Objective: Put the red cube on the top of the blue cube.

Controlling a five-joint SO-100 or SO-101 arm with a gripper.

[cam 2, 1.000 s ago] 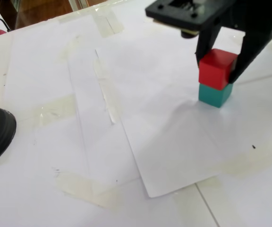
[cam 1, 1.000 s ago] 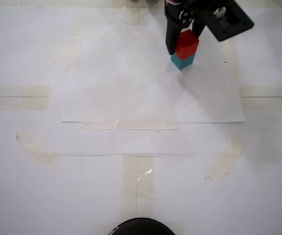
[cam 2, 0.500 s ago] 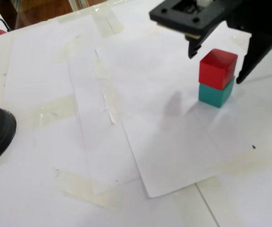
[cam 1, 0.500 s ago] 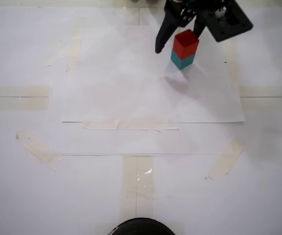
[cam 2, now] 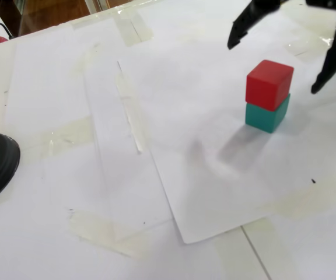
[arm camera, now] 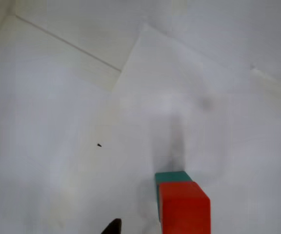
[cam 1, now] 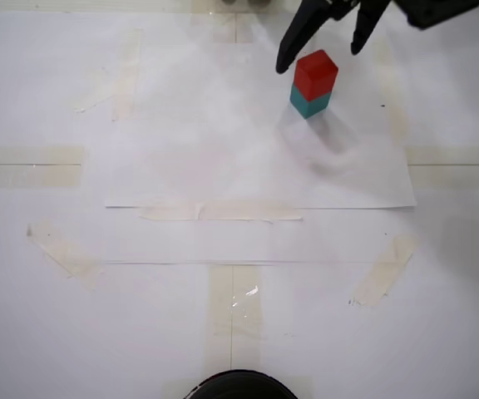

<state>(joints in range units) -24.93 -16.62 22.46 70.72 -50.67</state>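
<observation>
Red cube stacked, gripper released above it.

In a fixed view, the gripper [cam 1: 321, 51] hangs spread, the red cube [cam 1: 315, 73] just below on the blue cube [cam 1: 309, 104]. The wrist view shows both cubes beneath. In another fixed view, the fingers straddle the stack, clear of it.

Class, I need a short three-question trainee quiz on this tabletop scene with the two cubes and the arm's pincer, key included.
1. True or false: the small matte red cube rests on the small matte teal cube.
2. Is the black two-finger pincer A) shut on a cube, or B) open, touching neither?
3. Fill in: the stack stands on a sheet of white ____.

Key: 1 true; 2 B; 3 paper.
</observation>
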